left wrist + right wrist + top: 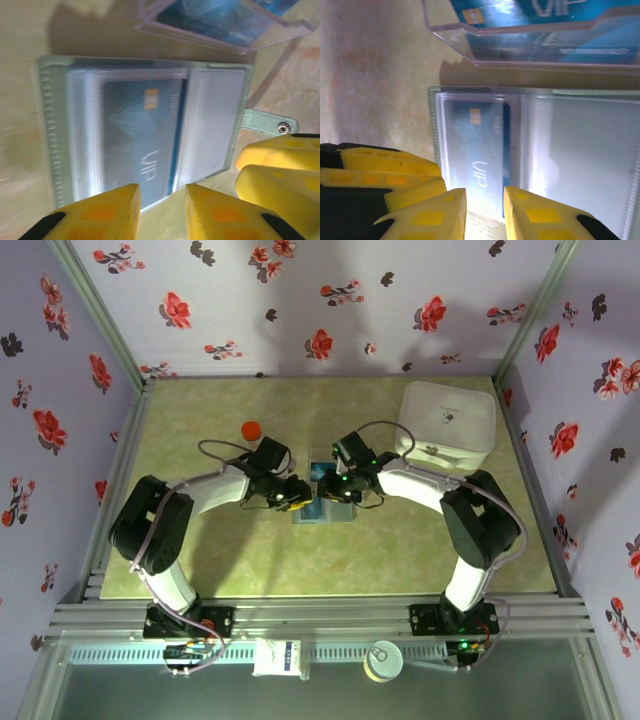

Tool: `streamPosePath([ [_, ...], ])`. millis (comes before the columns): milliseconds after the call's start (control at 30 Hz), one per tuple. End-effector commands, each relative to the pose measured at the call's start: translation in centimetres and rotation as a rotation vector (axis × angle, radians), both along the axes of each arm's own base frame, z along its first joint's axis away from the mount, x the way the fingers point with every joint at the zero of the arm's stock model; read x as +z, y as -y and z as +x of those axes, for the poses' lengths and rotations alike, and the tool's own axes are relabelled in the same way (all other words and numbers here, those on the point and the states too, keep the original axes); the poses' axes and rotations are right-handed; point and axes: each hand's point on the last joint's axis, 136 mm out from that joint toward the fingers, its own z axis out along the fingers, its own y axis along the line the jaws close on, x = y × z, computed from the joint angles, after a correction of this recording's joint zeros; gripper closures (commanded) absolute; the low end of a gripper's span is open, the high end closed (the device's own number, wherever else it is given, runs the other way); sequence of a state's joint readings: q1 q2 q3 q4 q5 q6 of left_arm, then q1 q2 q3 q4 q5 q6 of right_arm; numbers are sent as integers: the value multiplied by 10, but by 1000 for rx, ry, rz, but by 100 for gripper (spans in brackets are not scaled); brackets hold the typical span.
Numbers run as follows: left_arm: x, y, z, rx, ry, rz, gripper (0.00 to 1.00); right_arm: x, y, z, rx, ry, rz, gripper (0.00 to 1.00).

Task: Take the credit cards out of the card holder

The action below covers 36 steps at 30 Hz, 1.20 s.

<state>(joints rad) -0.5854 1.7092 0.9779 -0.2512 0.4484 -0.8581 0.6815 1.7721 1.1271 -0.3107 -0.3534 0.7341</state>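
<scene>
The card holder (215, 125) lies open and flat on the table, pale panels up, with its snap tab (270, 124) sticking out. A blue credit card (140, 135) marked VIP sits inside the clear sleeve of one panel. My left gripper (162, 192) hovers open at the holder's near edge, nothing between its fingers. Facing it, my right gripper (485, 195) is also open over the same card (475, 145) and holder (580, 150). In the top view both grippers (297, 495) (335, 490) meet over the holder (322, 512).
A clear plastic square (535, 35) holding blue cards lies just beyond the holder (225, 25). A big white rounded box (447, 420) stands at the back right, and a small red cap (251, 429) at the back left. Patterned walls enclose the table.
</scene>
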Motion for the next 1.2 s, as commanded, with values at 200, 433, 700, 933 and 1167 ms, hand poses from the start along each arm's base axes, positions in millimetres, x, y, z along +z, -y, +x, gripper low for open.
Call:
streamPosePath([
  [200,0,-4,7,3,17,-11,78,-5,-7,-4,20,-27,-27,73],
  [433,-9,-10,8,-16,1,28,85,-9,-8,-4,16,-34,-27,73],
  [700,-23,-19,8,-10,-17,65,94,-17,-17,0,39,-53,-25,73],
  [933,-30,-24,7,-4,-33,77,95,-24,-24,3,48,-69,-14,74],
  [1167,-33,-29,8,11,-46,87,96,-36,-19,2,56,-80,-55,74],
])
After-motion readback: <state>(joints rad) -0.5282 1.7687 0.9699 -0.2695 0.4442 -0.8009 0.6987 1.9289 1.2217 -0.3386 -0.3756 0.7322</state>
